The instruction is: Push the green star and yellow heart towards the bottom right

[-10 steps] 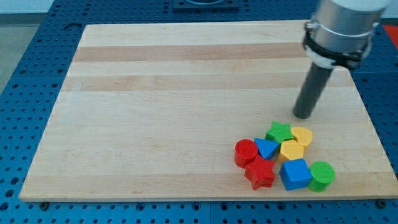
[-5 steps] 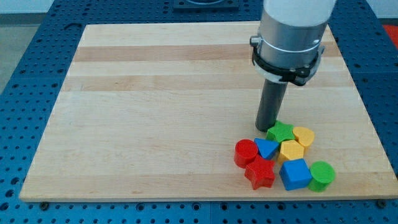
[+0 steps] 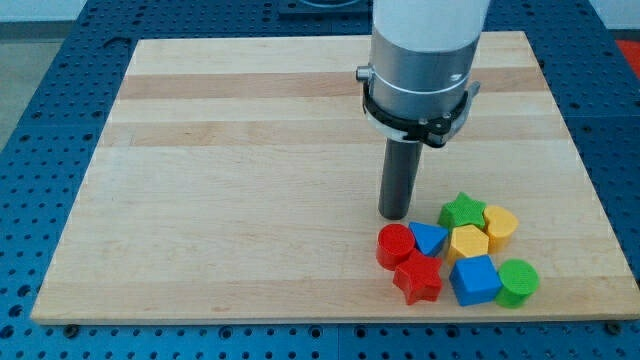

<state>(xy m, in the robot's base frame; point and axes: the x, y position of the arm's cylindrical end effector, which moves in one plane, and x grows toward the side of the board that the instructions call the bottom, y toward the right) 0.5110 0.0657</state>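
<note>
The green star (image 3: 462,211) lies in the block cluster near the board's bottom right. The yellow heart (image 3: 499,224) touches its right side. My tip (image 3: 394,216) stands on the board just left of the green star, with a small gap, and just above the red cylinder (image 3: 395,245) and the blue triangle (image 3: 429,238). The rod is upright under the large grey arm head.
Below the star sit a yellow hexagon (image 3: 467,242), a blue cube (image 3: 473,280), a green cylinder (image 3: 517,282) and a red star (image 3: 418,278). The wooden board (image 3: 250,180) lies on a blue perforated table; its bottom edge is close below the cluster.
My tip moved left, from the upper right of the cluster, past the green star's top, to the star's left. The green star and yellow heart shifted slightly right.
</note>
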